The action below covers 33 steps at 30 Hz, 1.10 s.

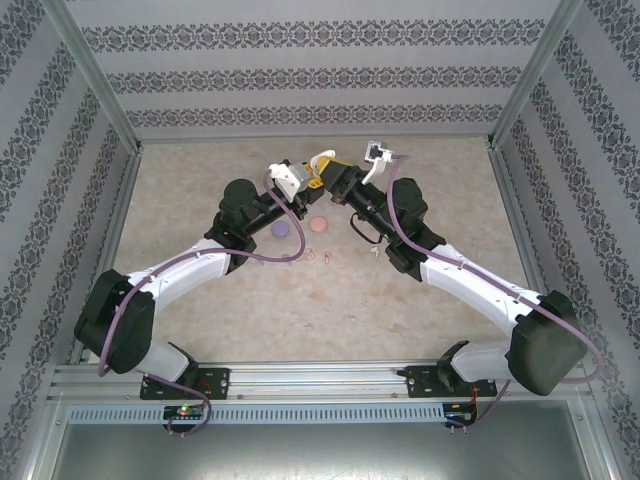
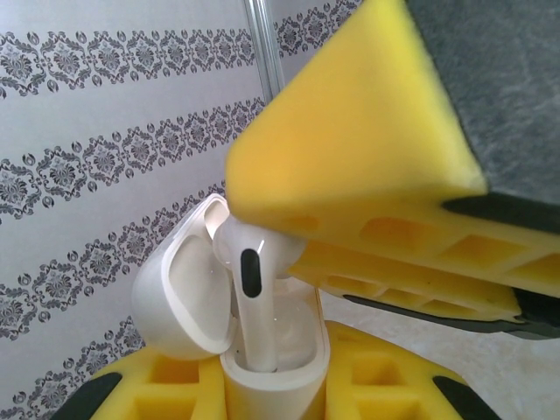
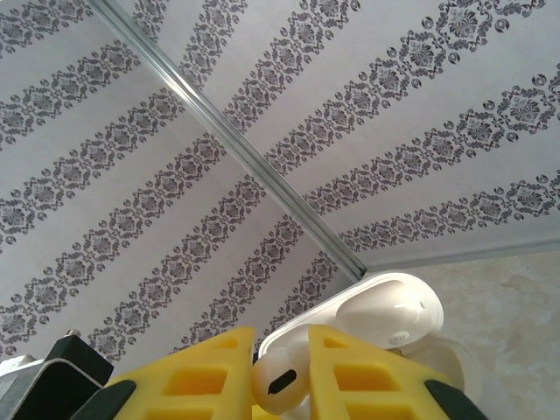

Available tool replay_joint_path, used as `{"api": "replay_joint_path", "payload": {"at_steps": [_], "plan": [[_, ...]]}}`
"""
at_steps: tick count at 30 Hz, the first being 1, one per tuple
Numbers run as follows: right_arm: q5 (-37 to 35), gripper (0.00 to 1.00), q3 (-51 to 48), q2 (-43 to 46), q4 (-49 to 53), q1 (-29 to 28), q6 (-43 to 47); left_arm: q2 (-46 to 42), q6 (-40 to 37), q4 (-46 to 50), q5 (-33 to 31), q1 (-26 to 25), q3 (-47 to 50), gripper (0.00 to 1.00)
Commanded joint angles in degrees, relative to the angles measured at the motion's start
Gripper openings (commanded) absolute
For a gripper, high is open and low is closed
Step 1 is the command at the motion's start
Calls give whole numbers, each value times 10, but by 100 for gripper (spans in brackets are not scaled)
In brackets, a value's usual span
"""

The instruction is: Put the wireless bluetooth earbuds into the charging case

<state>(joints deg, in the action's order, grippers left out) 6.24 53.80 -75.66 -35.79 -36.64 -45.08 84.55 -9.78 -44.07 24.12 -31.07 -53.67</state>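
Your right pincer [image 3: 280, 350] pinches a white earbud [image 2: 249, 280] by its head, stem partway inside the open charging case [image 2: 302, 341], which your left pincer [image 2: 276, 394] clamps near the table's [image 1: 420, 180] far edge so the socket meets the stem.

The left claw [image 2: 276, 394] is gripping the charging case [image 2: 302, 337] above the far middle of the bench [image 1: 450, 190], with the case lid standing open on the side away from the right claw [image 3: 280, 363]. The right claw is holding an earbud [image 2: 249, 289], whose stem is standing in the case. On the bench below, a second case [image 1: 281, 229] is lying left of a third case [image 1: 319, 225], with loose earbuds [image 1: 329, 257] lying just in front.
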Motion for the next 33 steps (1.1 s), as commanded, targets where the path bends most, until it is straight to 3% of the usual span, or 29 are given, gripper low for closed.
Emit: {"api": "replay_joint_path", "payload": {"at_steps": [1, 25, 30, 33], "plan": [[-21, 19, -14, -6, -9, -2, 4, -12, 13, -33, 10, -6, -16, 0], [-8, 17, 26, -35, 70, -15, 38, -12, 15, -23, 5, -7, -20, 0], [-21, 33, 29, -34, 80, -14, 33, -11, 23, -27, 4, -7, -19, 0], [-28, 37, 35, -35, 88, -15, 31, -12, 30, -34, 5, -7, -16, 0]]}}
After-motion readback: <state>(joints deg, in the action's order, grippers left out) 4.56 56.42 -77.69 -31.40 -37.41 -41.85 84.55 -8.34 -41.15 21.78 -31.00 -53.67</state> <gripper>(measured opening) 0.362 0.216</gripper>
